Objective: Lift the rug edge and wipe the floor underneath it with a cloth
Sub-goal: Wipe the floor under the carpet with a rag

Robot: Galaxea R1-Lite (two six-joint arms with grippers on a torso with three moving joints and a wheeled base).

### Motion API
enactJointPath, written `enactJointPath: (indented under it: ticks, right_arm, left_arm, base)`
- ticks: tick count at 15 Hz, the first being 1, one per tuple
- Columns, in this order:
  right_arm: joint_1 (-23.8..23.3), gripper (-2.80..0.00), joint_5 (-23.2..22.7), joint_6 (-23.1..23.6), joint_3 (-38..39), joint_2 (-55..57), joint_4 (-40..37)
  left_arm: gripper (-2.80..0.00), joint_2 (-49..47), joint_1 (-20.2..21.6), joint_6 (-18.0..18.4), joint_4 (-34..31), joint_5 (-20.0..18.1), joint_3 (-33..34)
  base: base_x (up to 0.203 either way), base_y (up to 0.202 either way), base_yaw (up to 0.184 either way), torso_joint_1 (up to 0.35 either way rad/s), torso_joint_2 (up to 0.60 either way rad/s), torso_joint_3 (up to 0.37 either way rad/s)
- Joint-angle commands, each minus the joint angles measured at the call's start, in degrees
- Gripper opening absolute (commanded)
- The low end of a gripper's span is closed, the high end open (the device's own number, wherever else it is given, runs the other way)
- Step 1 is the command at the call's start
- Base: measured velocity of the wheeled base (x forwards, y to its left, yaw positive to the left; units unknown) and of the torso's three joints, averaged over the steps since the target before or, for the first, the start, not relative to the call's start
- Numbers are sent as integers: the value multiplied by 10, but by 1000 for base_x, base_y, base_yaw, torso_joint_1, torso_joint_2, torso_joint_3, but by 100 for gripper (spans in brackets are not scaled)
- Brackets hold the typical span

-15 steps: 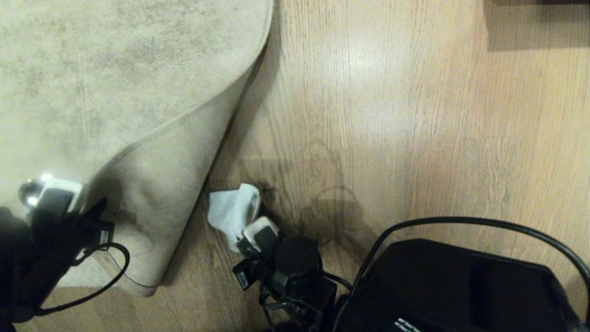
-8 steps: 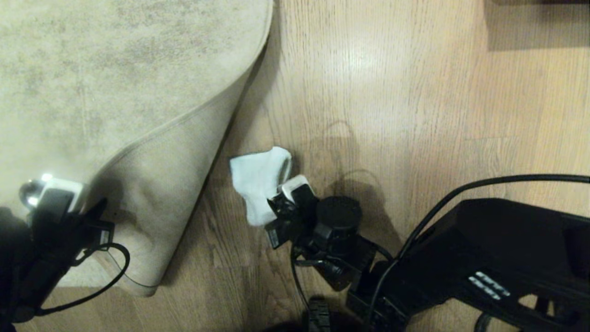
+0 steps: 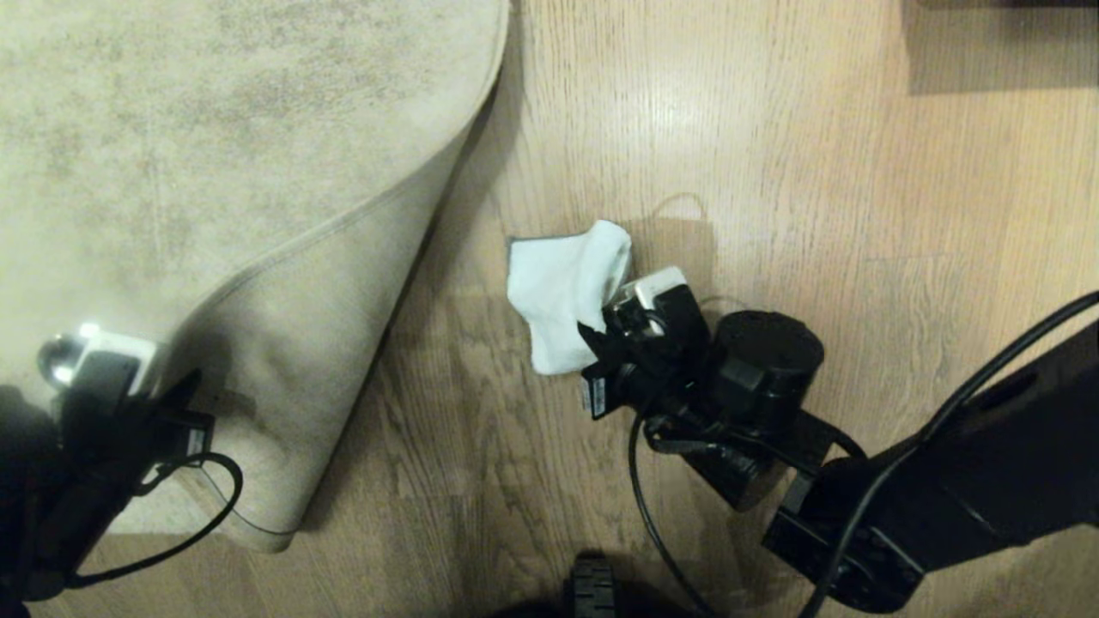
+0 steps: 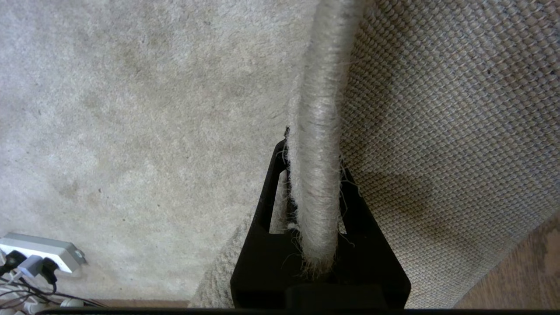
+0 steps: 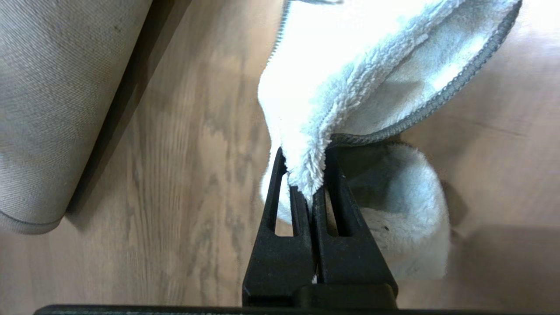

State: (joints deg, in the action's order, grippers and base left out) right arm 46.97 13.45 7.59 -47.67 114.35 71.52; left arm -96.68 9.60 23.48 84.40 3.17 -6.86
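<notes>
Your left gripper (image 4: 313, 183) is clamped on the bound border of the rug edge (image 4: 319, 131), the thick corded hem of the large mottled grey-beige short-pile rug, and holds it folded back so that the paler woven underside (image 3: 292, 343) faces up. In the head view, the lifted flap hangs just ahead of and to the right of that gripper. The hem is gripped near its end; judge the hold as deep. If the left arm shifts, the heavy hem could slide out and the flap would drop onto the floor you mean to clean.

Your right gripper (image 5: 318, 175) is clenched on one bunched corner of the small pale blue-green microfibre cloth (image 3: 562, 292) with dark stitched edging. The rest of the cloth trails beyond the fingertips and lies on the light brown wood-grain plank floor (image 3: 773, 172). The cloth sits well to the right of the raised flap, on open floor, not on the strip the rug normally covers.

Risks to watch:
- Only a corner is pinched, so the cloth may roll up or pull free under drag.
- A low wrist may scrape the fingertips on the planks.
- Sweeping towards the flap may snag the cloth on the rug.
</notes>
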Motion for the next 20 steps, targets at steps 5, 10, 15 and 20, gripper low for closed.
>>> enactJointPath:
  ticks: [5, 10, 15, 20]
  right_arm:
    - [54, -280, -1, 1, 51, -100, -54]
    - [219, -280, -2, -1, 47, -54, -91]
    - [293, -280, -2, -5, -31, 111, -57]
    - [300, -280, -3, -35, -125, 233, 5]
  left_arm:
    - [-280, 2, -5, 2, 6, 1, -1]
    - [-280, 4, -5, 2, 6, 1, -1]
    - [-280, 5, -4, 2, 6, 1, -3]
    - [-280, 7, -3, 0, 6, 3, -2]
  base:
    - [0, 0, 0, 0, 0, 0]
    - [0, 0, 0, 0, 0, 0]
    - [0, 0, 0, 0, 0, 0]
    - [0, 0, 0, 0, 0, 0]
